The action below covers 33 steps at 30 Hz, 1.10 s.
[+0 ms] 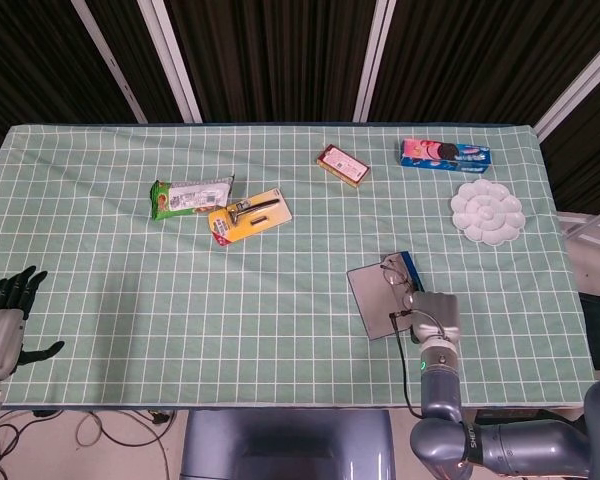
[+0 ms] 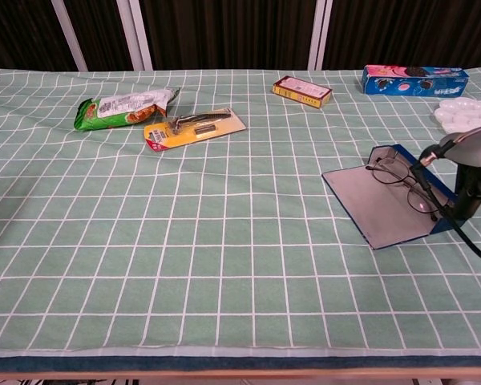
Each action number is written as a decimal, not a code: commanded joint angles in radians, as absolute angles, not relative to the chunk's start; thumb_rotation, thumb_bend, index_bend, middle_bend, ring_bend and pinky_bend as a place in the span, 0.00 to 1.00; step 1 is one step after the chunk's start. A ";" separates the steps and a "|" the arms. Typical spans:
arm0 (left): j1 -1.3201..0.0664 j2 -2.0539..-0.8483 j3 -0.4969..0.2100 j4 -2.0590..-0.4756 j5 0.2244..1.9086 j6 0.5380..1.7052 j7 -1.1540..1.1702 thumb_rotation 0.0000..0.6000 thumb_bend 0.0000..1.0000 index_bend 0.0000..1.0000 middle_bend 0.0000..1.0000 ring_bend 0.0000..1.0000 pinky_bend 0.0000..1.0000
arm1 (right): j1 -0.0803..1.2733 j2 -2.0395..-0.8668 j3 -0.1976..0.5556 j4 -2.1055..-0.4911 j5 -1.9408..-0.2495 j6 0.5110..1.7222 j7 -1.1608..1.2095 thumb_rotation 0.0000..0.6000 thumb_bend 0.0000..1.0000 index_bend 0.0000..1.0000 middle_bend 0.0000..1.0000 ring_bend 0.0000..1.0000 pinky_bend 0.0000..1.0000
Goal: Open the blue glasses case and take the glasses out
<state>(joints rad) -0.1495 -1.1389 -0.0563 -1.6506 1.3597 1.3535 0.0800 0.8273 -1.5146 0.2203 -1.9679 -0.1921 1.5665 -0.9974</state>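
Blue glasses case (image 2: 389, 210) lies open at the right of the table (image 2: 184, 265), glasses (image 2: 402, 178) resting in it. Right hand (image 2: 457, 172) reaches over the case; whether it grips the frame cannot be told. Left hand (image 1: 8, 305) hangs released at the table's edge. Lifting is best done straight up by the frame, clear of the lid.

I can't read any text from here: the print on the blue cookie box (image 2: 415, 80), the green snack packet (image 2: 122, 108) and the small red box (image 2: 302, 91) is too small and blurred.
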 commanded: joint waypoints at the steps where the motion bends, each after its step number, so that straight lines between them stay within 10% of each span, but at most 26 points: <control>1: -0.149 -1.139 -0.056 -1.651 1.359 1.354 0.081 1.00 0.01 0.00 0.00 0.00 0.00 | 0.819 -1.516 0.238 -1.973 -0.241 1.574 -0.966 1.00 0.39 0.03 0.90 0.95 1.00; 8: -0.149 -1.140 -0.058 -1.651 1.355 1.355 0.083 1.00 0.01 0.00 0.00 0.00 0.00 | 0.823 -1.540 0.274 -1.900 -0.235 1.559 -0.963 1.00 0.25 0.00 0.90 0.95 1.00; 33: -0.142 -1.166 -0.064 -1.616 1.394 1.400 0.060 1.00 0.01 0.00 0.00 0.00 0.00 | 0.776 -1.550 0.314 -1.713 -0.165 1.470 -0.969 1.00 0.24 0.00 0.90 0.95 1.00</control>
